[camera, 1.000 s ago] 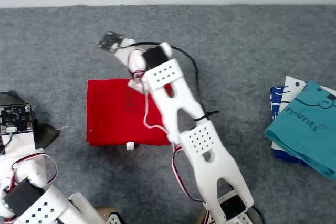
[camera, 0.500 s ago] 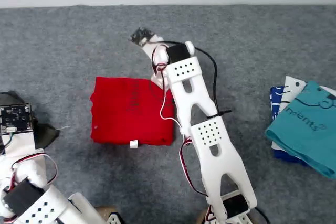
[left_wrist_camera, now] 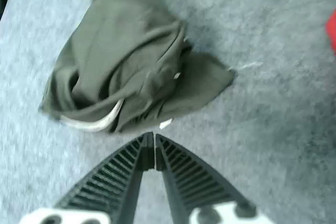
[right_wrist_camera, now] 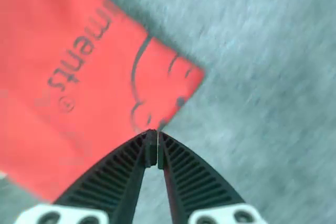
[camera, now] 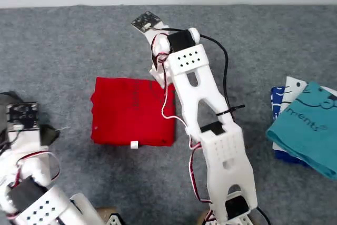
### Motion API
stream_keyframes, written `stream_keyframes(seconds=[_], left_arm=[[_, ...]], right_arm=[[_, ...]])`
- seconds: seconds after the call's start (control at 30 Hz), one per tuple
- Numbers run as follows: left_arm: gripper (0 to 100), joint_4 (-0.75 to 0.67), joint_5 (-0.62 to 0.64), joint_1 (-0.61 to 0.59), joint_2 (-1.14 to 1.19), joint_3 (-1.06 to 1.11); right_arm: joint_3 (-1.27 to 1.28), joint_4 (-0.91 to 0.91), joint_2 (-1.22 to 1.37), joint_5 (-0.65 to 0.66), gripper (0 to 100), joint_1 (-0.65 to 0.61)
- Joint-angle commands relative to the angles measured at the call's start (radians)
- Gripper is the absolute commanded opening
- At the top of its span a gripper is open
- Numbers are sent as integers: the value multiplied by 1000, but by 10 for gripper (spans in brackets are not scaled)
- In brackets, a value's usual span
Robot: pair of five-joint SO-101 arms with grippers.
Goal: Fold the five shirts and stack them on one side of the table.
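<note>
Right jaws clenched shut at the far right corner of the folded red shirt (camera: 129, 111).
Whether they pinch fabric cannot be told. The red shirt lies as a flat, neat rectangle on the grey table (camera: 253, 46). Left of it, the left jaws are pressed shut near a crumpled olive shirt (left_wrist_camera: 126, 72). Well right of it, a folded teal shirt (camera: 310, 125) tops a blue-and-white stack (camera: 278, 104).

Right arm (camera: 221, 151) and left arm (camera: 42, 209): chunky white plastic, hole-grid panels, black servos (camera: 180, 39), red-white wires (camera: 167, 104), black ribbed fingers (right_wrist_camera: 123, 177).
</note>
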Motion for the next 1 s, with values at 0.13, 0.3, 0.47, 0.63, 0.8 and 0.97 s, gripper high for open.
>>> stream_keyframes(seconds=[0.13,0.3,0.47,0.63,0.8,0.97], left_arm=[[15,-245,6,244,0,177],[15,-436,8,348,0,354],[15,-549,212,316,0,449],[15,-594,361,190,0,447],[15,-617,422,178,0,452],[15,-617,422,178,0,452]], right_arm=[[327,39,-294,-167,13,-15],[411,38,-363,-198,13,-15],[420,39,-366,-199,13,-33],[422,39,-361,-201,20,-81],[502,39,-361,-399,190,-113],[563,16,-329,-520,344,-122]])
